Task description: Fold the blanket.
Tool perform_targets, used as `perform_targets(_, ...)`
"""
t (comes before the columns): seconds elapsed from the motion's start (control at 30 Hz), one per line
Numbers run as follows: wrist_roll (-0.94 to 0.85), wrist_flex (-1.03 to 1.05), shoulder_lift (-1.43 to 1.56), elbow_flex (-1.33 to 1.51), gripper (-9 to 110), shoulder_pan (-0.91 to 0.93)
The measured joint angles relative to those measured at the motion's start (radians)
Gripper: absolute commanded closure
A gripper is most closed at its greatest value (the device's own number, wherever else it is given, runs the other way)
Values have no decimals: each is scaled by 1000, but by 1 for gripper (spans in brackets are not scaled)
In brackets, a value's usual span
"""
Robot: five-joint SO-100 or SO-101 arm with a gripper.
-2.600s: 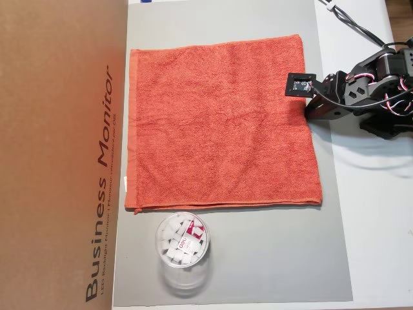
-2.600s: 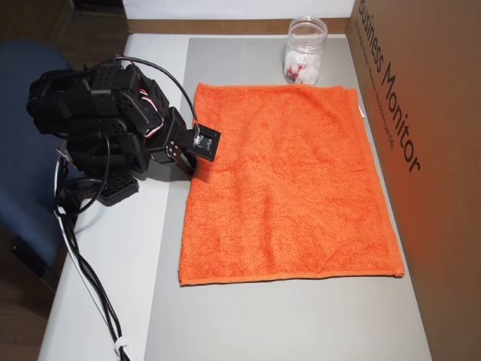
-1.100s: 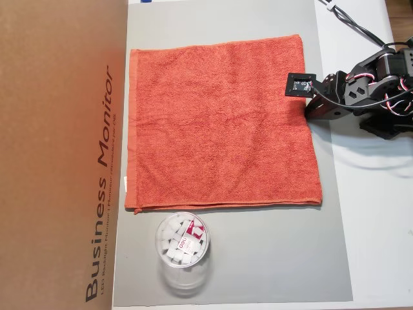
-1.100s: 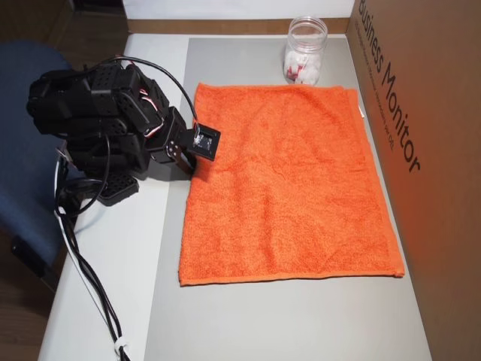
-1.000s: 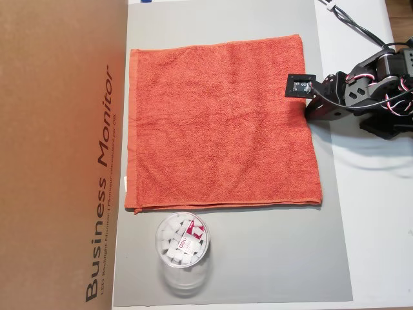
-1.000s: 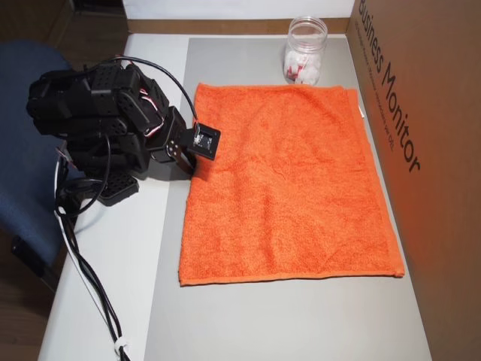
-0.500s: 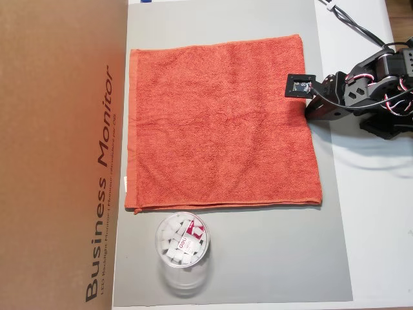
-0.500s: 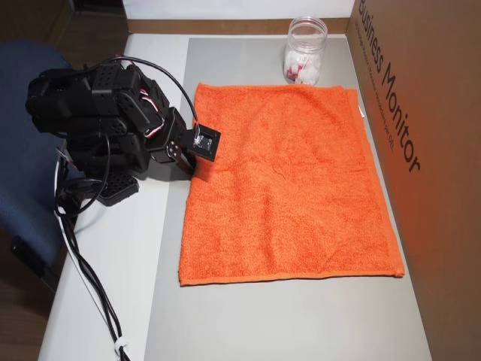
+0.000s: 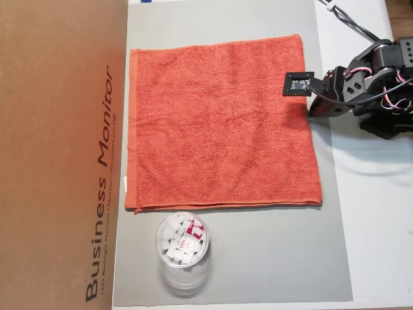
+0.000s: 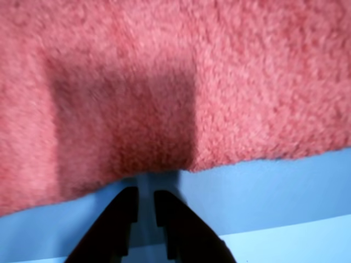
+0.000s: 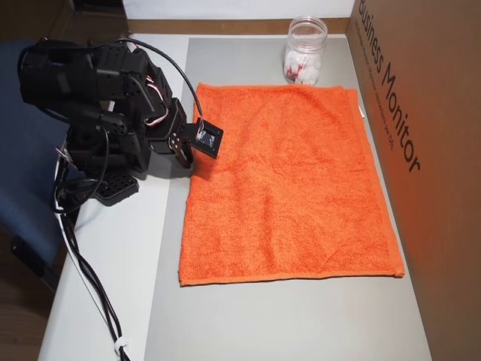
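The blanket (image 9: 219, 123) is an orange-red terry towel lying flat, folded in half, on the grey mat (image 9: 258, 258). It also shows in the other overhead view (image 11: 293, 188) and fills the top of the wrist view (image 10: 175, 71). My gripper (image 10: 145, 192) rests on the mat at the blanket's hem nearest the arm, tips just short of the cloth. The jaws stand a narrow gap apart with only mat showing between them. In both overhead views the fingertips show beside the wrist camera module (image 9: 298, 83).
A clear plastic jar (image 9: 182, 242) of white pieces stands on the mat beside one blanket edge. A tall brown "Business Monitor" cardboard box (image 9: 58, 155) borders the mat on the side opposite the arm. The black arm base (image 11: 90, 128) and its cables sit on the white table.
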Motion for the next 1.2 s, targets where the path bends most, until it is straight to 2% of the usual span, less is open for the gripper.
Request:
perform_targets(0.27,0,32,-6,-146,100,0)
perform_targets(0.53,0,348,-12,-385,100,-2)
perform_targets(0.7,0,476,-12,-534,100,3)
perform_targets(0.93,0,492,-12,-650,100,55)
perform_targets(1.2,0,492,-6,-693,99,247)
